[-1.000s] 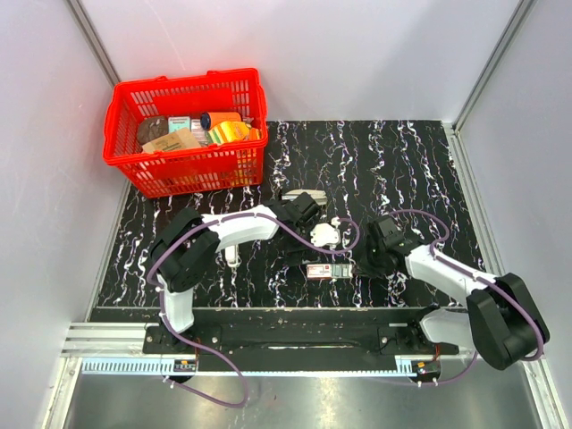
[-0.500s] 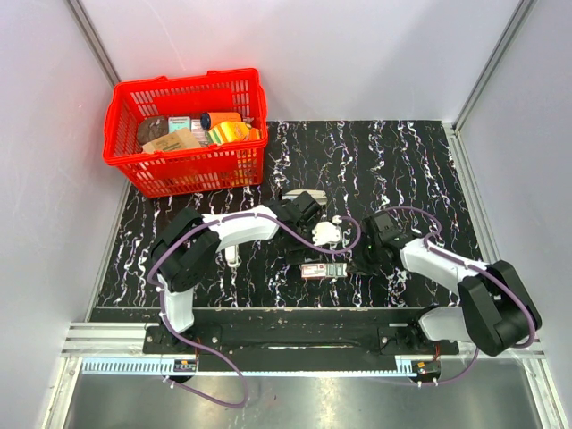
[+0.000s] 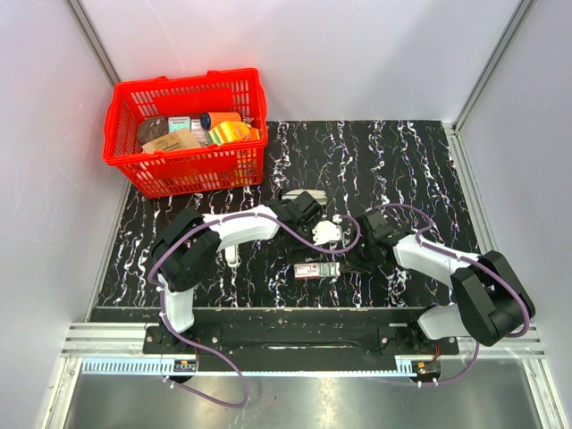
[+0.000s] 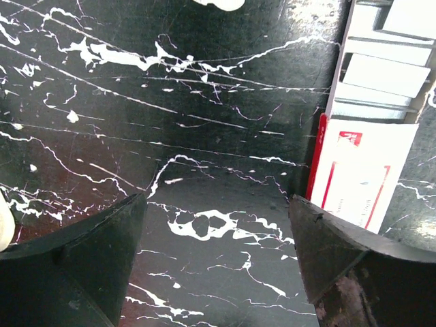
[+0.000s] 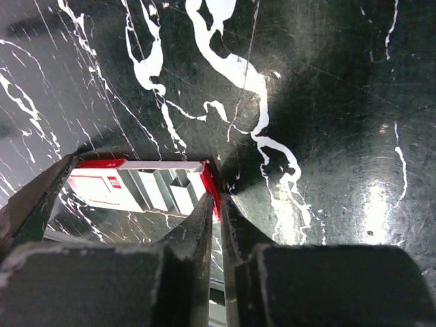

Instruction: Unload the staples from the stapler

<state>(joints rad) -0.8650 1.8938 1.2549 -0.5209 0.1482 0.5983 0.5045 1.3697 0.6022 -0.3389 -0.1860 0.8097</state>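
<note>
The slim silvery stapler [image 3: 291, 193] lies on the black marbled mat just behind my left gripper [image 3: 306, 217]; neither wrist view shows it. My left gripper [image 4: 216, 204] is open and empty, low over bare mat. A flat red-and-white box [image 3: 319, 270] with staple strips showing inside lies at the mat's front. It also shows at the right of the left wrist view [image 4: 360, 178]. My right gripper [image 3: 354, 261] is at the box's right end. In the right wrist view my right gripper [image 5: 219, 199] is shut on the red end flap of the box [image 5: 139, 189].
A red basket [image 3: 130, 109] filled with several packaged items stands at the back left. A small white object [image 3: 323, 234] lies between the two grippers. Grey walls close in the mat [image 3: 393, 161] on three sides.
My right gripper has moved left, and the red-and-white box has slid a little left with it. My left arm has barely moved.
</note>
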